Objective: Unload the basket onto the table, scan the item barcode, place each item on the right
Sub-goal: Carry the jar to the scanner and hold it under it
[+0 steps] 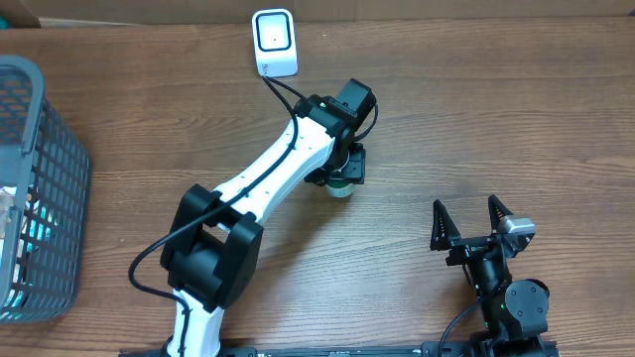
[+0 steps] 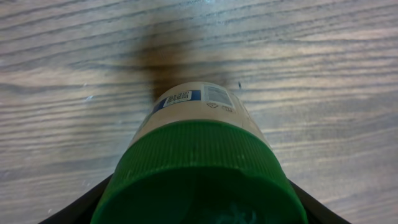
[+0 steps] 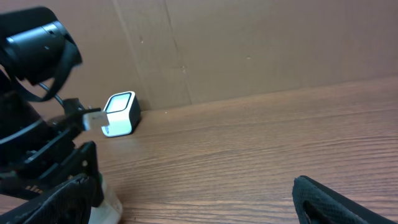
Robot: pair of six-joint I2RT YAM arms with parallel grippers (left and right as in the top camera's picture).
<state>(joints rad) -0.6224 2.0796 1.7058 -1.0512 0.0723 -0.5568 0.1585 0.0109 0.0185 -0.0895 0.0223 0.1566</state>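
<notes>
Green ribbed plastic is filling the lower part of the left wrist view: it is the cap (image 2: pixel 202 174) of a small bottle (image 2: pixel 200 106), which is pointing away from the camera over the wooden table (image 1: pixel 496 119). The left gripper (image 1: pixel 342 175) is clamping this bottle, its two black fingers (image 2: pixel 78 208) pressing in from either side of the cap. A cream label (image 2: pixel 186 99) with a blue strip and a block of fine print is facing up on the bottle's body, the print being too small to read. From overhead the bottle is showing only as a green and pale end poking out under the gripper, near the middle of the table, and whether it is resting on the wood or hanging just above it cannot be told. The white scanner (image 1: pixel 274 42) is sitting at the far edge, well apart from the bottle. The right gripper (image 1: pixel 464 213) is waiting near the front right of the table with its fingers spread wide and nothing between them. A grey mesh basket (image 1: pixel 55 198) is standing at the left edge.
</notes>
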